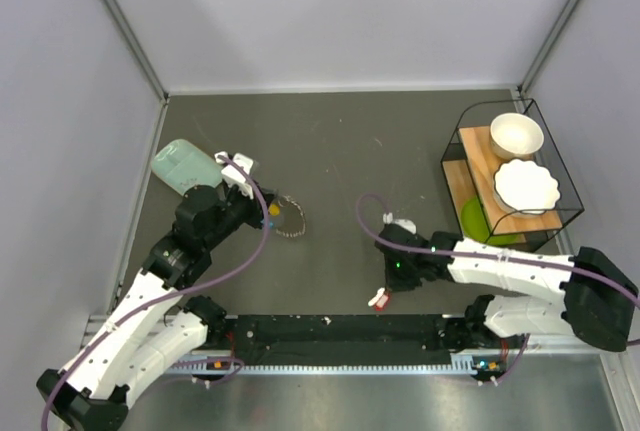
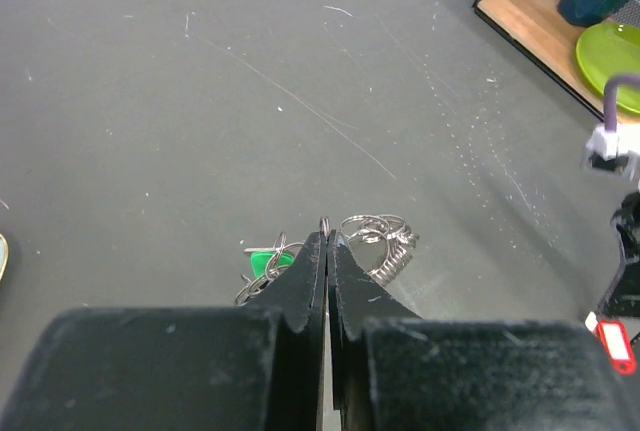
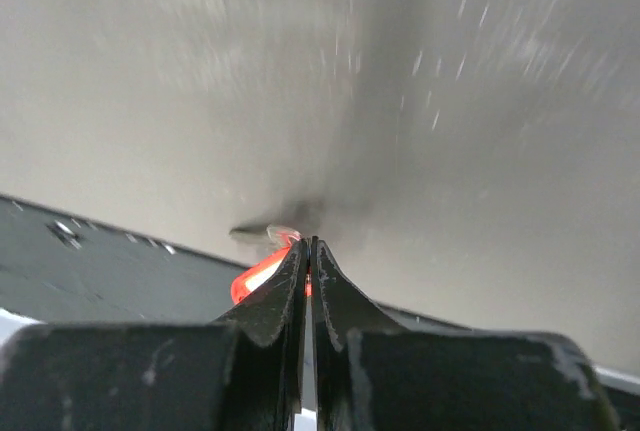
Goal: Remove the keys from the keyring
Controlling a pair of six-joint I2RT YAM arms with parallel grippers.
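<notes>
The keyring shows as a bunch of silver wire rings (image 2: 382,237) hanging from my left gripper above the dark table (image 1: 340,151), also seen from above (image 1: 291,219). No blue loop or fan-shaped piece shows. A green-headed key (image 2: 267,261) lies among the rings. My left gripper (image 2: 327,234) is shut, pinching a small ring of the bunch at its tips; from above it sits at the bunch's left (image 1: 272,213). My right gripper (image 3: 308,244) is shut on a red-headed key (image 3: 258,273), held low near the table's front edge (image 1: 383,294), well apart from the rings. The red key also shows in the left wrist view (image 2: 615,341).
A mint-green flat box (image 1: 185,166) lies at the back left, behind my left arm. A black wire rack (image 1: 560,166) at the right holds a white bowl (image 1: 516,135), a white plate (image 1: 526,186) and a green plate (image 1: 475,219). A black rail (image 1: 340,331) runs along the near edge.
</notes>
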